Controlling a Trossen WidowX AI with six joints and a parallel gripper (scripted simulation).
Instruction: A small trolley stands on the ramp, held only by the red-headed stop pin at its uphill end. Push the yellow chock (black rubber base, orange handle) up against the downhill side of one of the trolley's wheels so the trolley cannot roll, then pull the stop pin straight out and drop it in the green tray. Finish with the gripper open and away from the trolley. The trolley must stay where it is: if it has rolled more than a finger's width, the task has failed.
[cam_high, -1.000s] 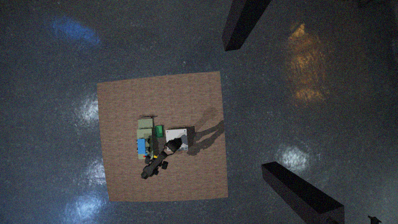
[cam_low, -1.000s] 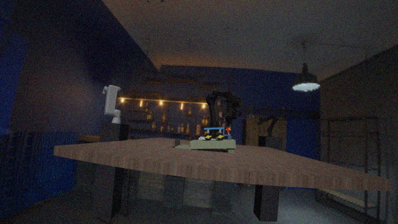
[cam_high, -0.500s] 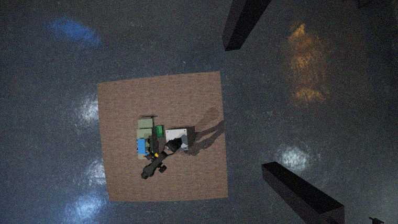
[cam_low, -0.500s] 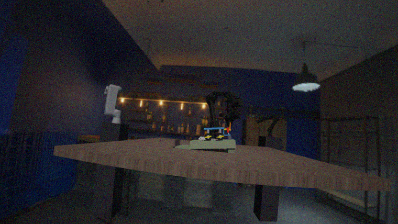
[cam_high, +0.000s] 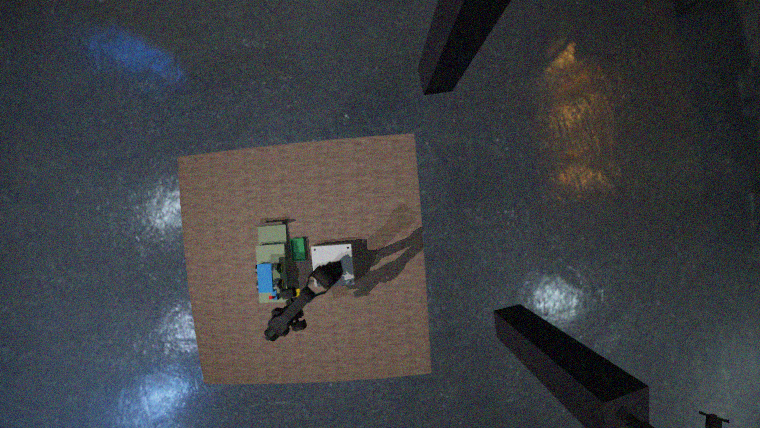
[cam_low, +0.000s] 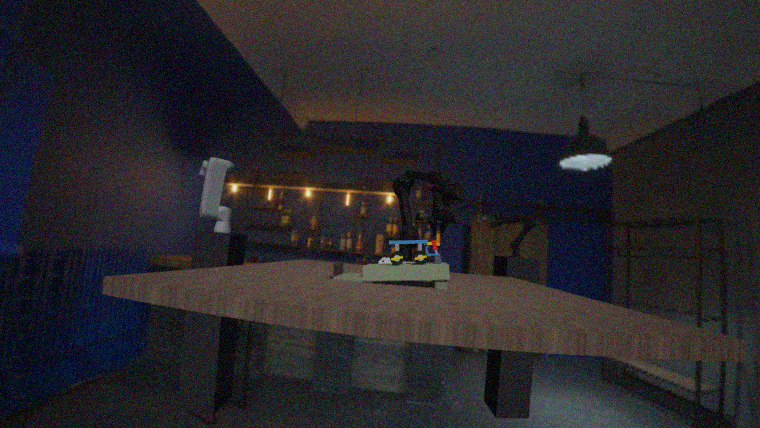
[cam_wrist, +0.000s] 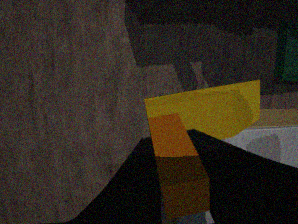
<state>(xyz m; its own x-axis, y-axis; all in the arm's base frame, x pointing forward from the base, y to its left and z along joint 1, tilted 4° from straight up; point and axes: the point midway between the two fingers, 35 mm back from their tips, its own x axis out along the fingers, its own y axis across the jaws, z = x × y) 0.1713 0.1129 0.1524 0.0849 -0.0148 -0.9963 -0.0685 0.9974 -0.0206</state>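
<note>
The trolley (cam_high: 264, 277) (cam_low: 407, 241) with its blue deck stands on the pale green ramp (cam_high: 271, 252) (cam_low: 404, 273). The stop pin's red head (cam_high: 271, 297) (cam_low: 434, 245) shows at the trolley's uphill end. My gripper (cam_wrist: 169, 143) (cam_low: 437, 231) is shut on the orange handle of the chock (cam_wrist: 215, 107) (cam_high: 297, 292) (cam_low: 438, 239). The yellow chock is held in the air beside the ramp's uphill end, on the arm-base side. Its black rubber base does not show in the wrist view. The green tray (cam_high: 298, 248) (cam_wrist: 291, 55) stands beside the ramp.
A white base plate (cam_high: 329, 254) (cam_wrist: 287, 142) under the arm lies to the right of the tray in the top view. A small pale shape (cam_low: 383, 260) shows by the trolley's downhill wheel. The brown table (cam_high: 319, 186) (cam_low: 319, 303) carries everything. The arm partly hides the ramp's uphill end.
</note>
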